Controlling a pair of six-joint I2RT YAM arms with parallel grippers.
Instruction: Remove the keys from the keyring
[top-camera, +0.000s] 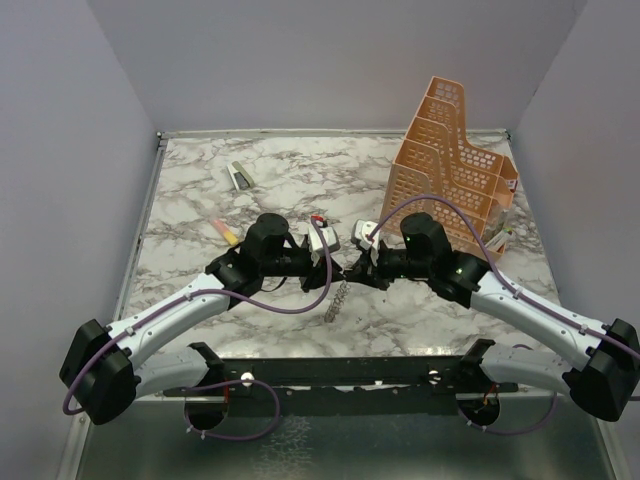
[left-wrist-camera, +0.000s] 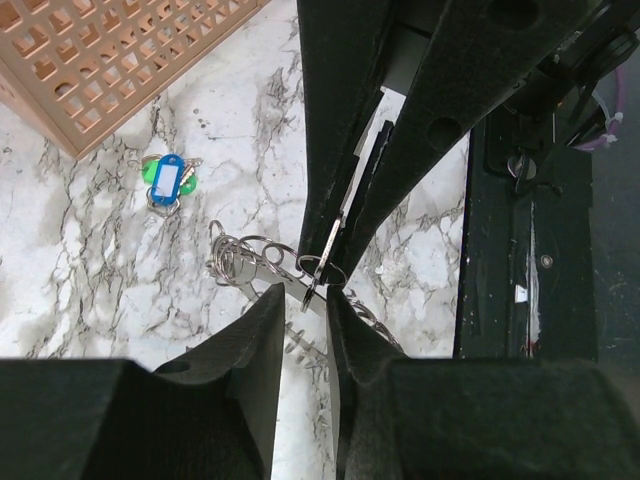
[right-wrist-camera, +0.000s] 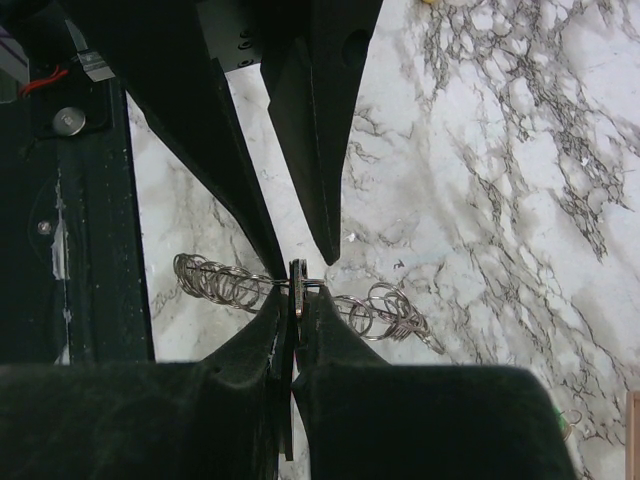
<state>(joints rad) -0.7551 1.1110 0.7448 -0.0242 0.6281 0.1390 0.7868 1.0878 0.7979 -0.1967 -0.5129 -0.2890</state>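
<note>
The keyring (top-camera: 340, 298) is a row of small silvery loops and thin keys, hanging over the marble between both grippers. It also shows in the left wrist view (left-wrist-camera: 245, 262) and in the right wrist view (right-wrist-camera: 215, 282). My right gripper (right-wrist-camera: 298, 298) is shut on one thin flat key (right-wrist-camera: 298, 278), with loops spread to either side. My left gripper (left-wrist-camera: 306, 300) faces it, jaws a little apart, straddling the same key (left-wrist-camera: 330, 240) and its ring; I cannot tell if it touches them. In the top view the left gripper (top-camera: 335, 263) and the right gripper (top-camera: 354, 268) meet tip to tip.
An orange perforated file rack (top-camera: 455, 160) stands at the back right. A small blue-green tag (left-wrist-camera: 168, 180) lies beside its base. A yellow-pink marker (top-camera: 226, 232) and a small grey-green object (top-camera: 240, 176) lie at the back left. A dark rail (top-camera: 340, 370) runs along the near edge.
</note>
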